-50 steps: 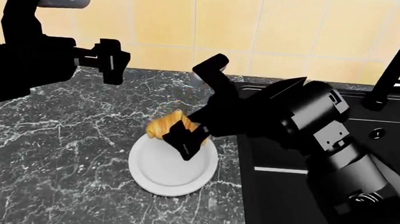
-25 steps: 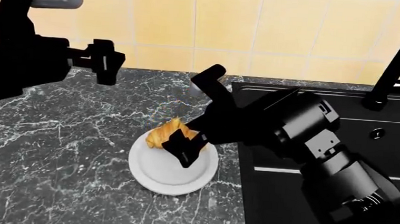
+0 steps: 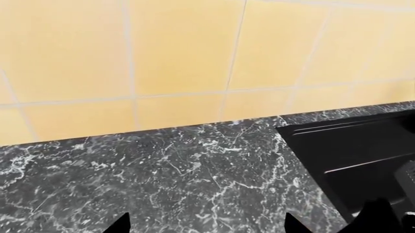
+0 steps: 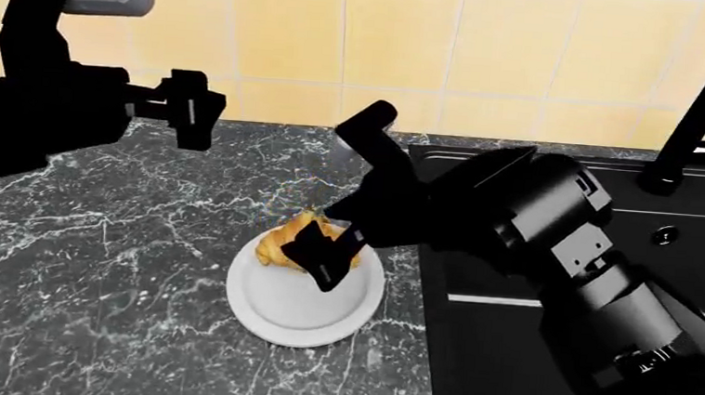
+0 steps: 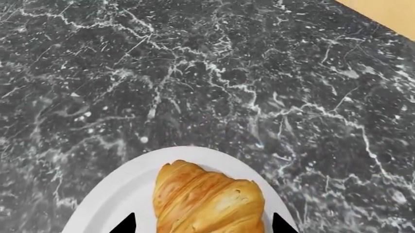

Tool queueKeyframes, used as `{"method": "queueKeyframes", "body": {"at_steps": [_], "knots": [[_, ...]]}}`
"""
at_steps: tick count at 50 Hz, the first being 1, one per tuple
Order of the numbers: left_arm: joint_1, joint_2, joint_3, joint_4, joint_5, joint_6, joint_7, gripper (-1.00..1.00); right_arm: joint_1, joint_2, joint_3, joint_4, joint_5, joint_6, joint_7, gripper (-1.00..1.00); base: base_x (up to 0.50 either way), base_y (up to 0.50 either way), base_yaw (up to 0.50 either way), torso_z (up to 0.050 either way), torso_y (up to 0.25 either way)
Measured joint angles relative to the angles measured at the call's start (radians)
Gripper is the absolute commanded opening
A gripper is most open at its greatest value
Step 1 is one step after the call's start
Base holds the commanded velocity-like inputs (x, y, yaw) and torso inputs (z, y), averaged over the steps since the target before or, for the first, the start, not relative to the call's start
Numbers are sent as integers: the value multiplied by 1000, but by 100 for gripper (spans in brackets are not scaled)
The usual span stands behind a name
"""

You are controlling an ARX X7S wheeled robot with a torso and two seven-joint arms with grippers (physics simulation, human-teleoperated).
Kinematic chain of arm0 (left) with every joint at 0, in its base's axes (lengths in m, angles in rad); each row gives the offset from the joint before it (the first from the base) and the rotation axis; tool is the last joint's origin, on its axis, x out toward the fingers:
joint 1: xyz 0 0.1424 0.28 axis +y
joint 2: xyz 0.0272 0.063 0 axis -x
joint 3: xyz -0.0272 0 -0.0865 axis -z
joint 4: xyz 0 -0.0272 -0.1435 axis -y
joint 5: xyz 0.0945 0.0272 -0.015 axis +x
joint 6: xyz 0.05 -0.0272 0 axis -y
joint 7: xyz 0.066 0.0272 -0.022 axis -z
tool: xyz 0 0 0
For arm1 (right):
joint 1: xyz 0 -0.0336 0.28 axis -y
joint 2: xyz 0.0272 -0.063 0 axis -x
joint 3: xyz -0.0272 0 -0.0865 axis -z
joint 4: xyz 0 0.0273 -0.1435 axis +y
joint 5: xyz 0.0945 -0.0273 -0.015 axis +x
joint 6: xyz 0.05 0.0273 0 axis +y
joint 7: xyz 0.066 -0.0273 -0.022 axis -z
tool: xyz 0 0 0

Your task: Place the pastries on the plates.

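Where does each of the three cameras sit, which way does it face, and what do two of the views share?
Head view: on the robot's head, looking forward and down at the countertop, sink and tiled wall; both arms show.
Left wrist view: on the left arm, facing the wall and the sink's corner; only the left claw tips show.
Right wrist view: on the right arm, looking down at the croissant on the white plate; right claw tips show.
Shared: head and right wrist views both show croissant and plate.

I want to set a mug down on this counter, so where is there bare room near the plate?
Bare marble counter lies on the left-arm side of the white plate, and a strip runs between the plate and the tiled wall. It is crowded at the plate, where the right gripper holds the croissant, beside the sink.
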Motion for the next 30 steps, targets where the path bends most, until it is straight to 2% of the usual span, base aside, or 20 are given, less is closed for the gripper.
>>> {"method": "queueKeyframes", "body": {"at_steps": [17,30], "knots": [[8,16,-3,16,-10,11,-27,100,76,48,120,-81,50,37,84,100,0,0,0,0,0],[4,21,-6,18,-12,13,-37,100,99,71,220,-64,48,25,199,100,0,0,0,0,0]]}}
